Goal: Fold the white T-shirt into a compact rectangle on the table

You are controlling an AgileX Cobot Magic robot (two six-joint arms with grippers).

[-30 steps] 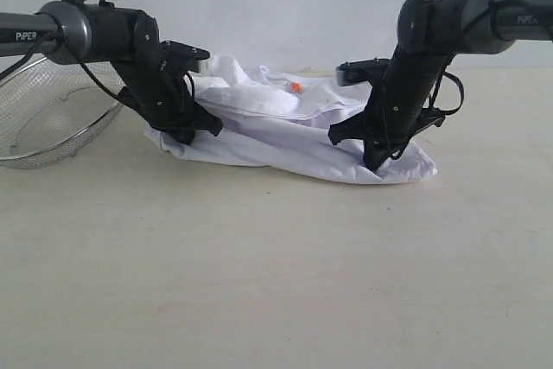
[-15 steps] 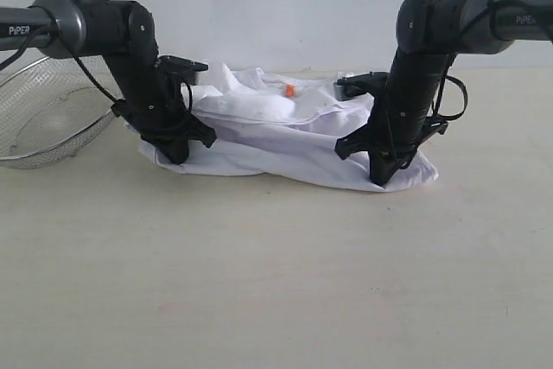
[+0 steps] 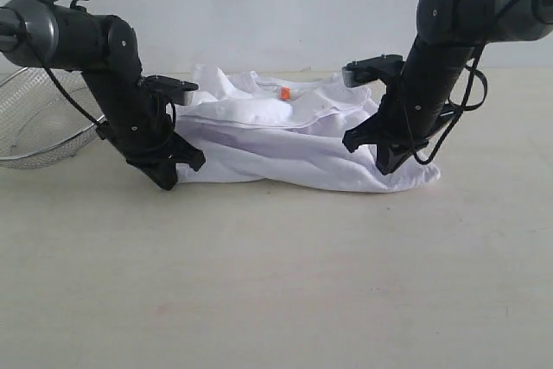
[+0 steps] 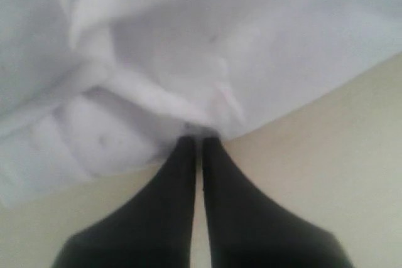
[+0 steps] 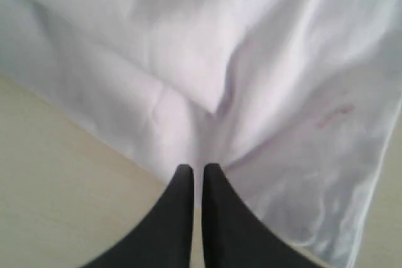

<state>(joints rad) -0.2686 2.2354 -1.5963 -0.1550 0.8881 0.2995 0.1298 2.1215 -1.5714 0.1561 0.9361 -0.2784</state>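
the white shirt [image 3: 294, 140] lies bunched in a loose heap toward the far middle of the table [image 3: 276, 291]. its orange tag [image 3: 283, 92] shows on top near the back. a wire basket [image 3: 34, 127] sits off to the left, apart from the cloth. the left claw [image 3: 171, 177] is pressed together on the shirt's near left edge, and the right claw [image 3: 389, 164] is pressed together on its near right edge. in each wrist view the fingertips [image 4: 185, 149] meet with only a sliver between them and cloth gathers right at the tips, but how many layers of fabric, if any, each has caught cannot be told.

the step in hand looks like drawing the shirt out flat before any fold is made, so the task is judged to be at an early stage. to do it well, once the claws hold cloth, the two arms should move as a pair, with the edge between them taut but not tugged so hard that it slips out of a pinch. a low lift, just enough for the heap behind to unroll rather than drag as a lump, would suit soft cotton. the left claw sits lower and nearer than the right, so levelling the two would help the edge land straight. the claws should let go only once that edge rests flat on the table.
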